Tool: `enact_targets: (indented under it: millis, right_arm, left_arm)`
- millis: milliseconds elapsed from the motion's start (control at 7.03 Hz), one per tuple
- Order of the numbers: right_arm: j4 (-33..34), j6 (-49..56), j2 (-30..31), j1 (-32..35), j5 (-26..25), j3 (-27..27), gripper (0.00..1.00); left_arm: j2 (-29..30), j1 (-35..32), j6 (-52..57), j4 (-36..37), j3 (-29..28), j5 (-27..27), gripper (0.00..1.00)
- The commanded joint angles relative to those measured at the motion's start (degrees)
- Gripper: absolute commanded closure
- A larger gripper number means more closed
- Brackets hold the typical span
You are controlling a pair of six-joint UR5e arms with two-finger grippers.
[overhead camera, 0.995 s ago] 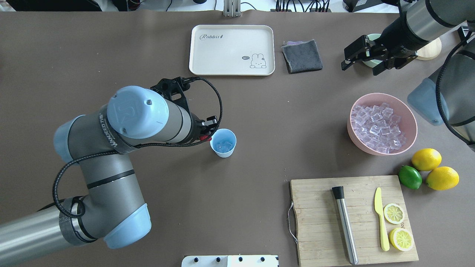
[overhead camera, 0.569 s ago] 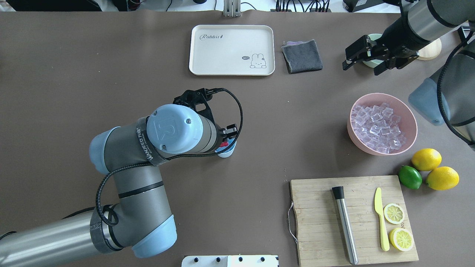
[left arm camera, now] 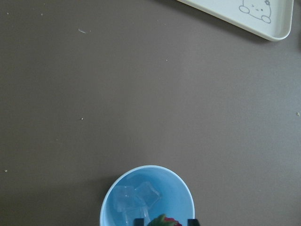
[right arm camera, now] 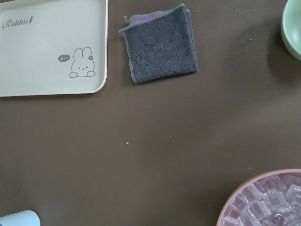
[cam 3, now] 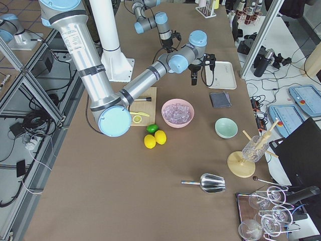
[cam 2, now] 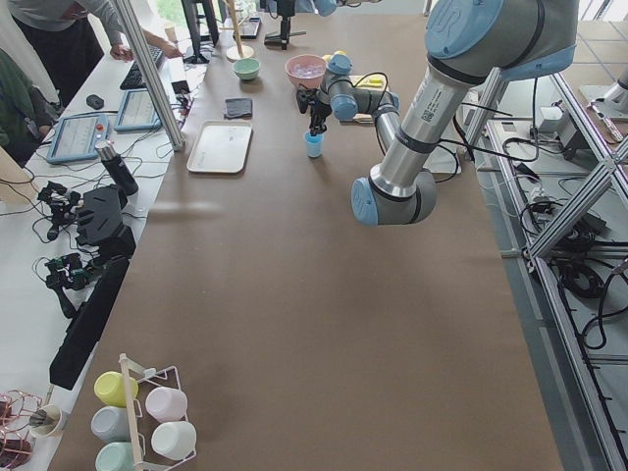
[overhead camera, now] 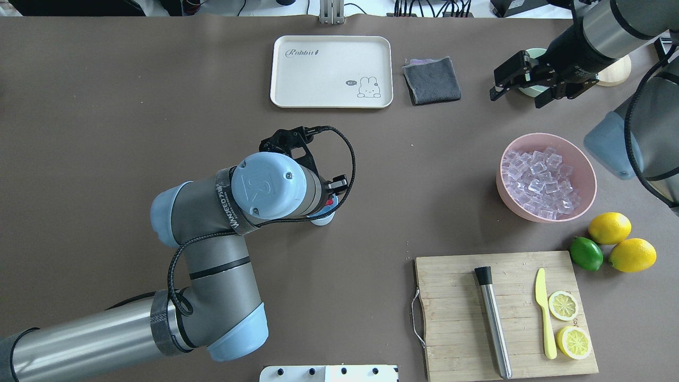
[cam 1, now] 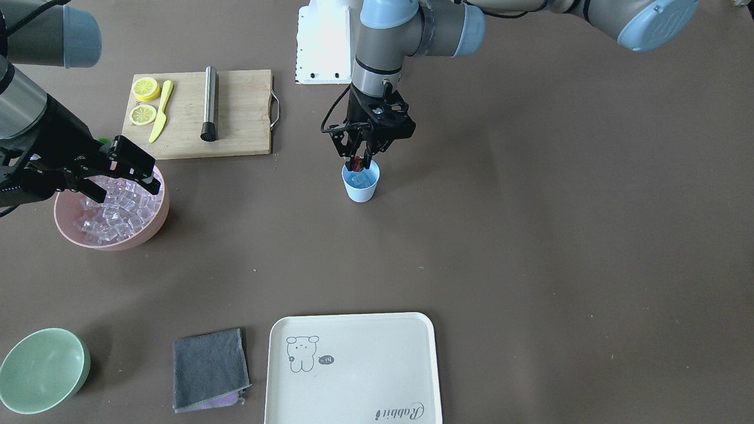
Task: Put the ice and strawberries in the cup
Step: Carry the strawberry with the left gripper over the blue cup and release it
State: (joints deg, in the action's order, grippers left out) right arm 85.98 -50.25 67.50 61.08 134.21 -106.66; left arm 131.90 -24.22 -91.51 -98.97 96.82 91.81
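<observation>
The light blue cup (cam 1: 360,187) stands mid-table with a few ice cubes (left arm camera: 137,198) inside. My left gripper (cam 1: 360,165) hangs straight over its mouth, starting to open around a red strawberry (left arm camera: 164,221) with a green cap, right at the rim. From overhead my left arm hides most of the cup (overhead camera: 322,219); a bit of the red strawberry (overhead camera: 330,201) shows. More ice (overhead camera: 538,183) fills the pink bowl (overhead camera: 502,183) on the right. My right gripper (overhead camera: 518,94) hovers beyond that bowl, open with nothing in it.
A cream tray (overhead camera: 331,71) and a grey cloth (overhead camera: 431,79) lie at the far side. A cutting board (overhead camera: 451,318) holds a steel muddler (overhead camera: 493,323), a yellow knife and lemon slices. Two lemons and a lime (overhead camera: 585,253) sit beside it. A pale green bowl (cam 1: 41,368) stands far right.
My left arm has swung right, bringing the strawberry from beside the cup to over its mouth, and now covers most of the cup from overhead. The right gripper has barely shifted.
</observation>
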Motion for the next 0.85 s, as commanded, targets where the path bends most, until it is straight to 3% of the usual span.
enact_targets:
  millis: [0,284,427,711]
  right_arm:
    - [0.0,0.1,0.0,0.0,0.0,0.0,0.00]
    - [0.2,0.1,0.0,0.2,0.1,-0.2,0.00]
    - [0.4,0.1,0.3,0.5,0.2,-0.4,0.00]
    - [0.2,4.4,4.1,2.9,1.5,-0.7,0.00]
  left_arm:
    - [0.0,0.0,0.3,-0.3,0.1,-0.2,0.03]
    - [-0.6,-1.2,1.6,0.9,3.4,0.2,0.03]
    - [-2.9,-4.1,9.1,5.7,8.2,2.1,0.03]
    - [-9.6,-12.0,22.7,7.4,13.0,5.1,0.03]
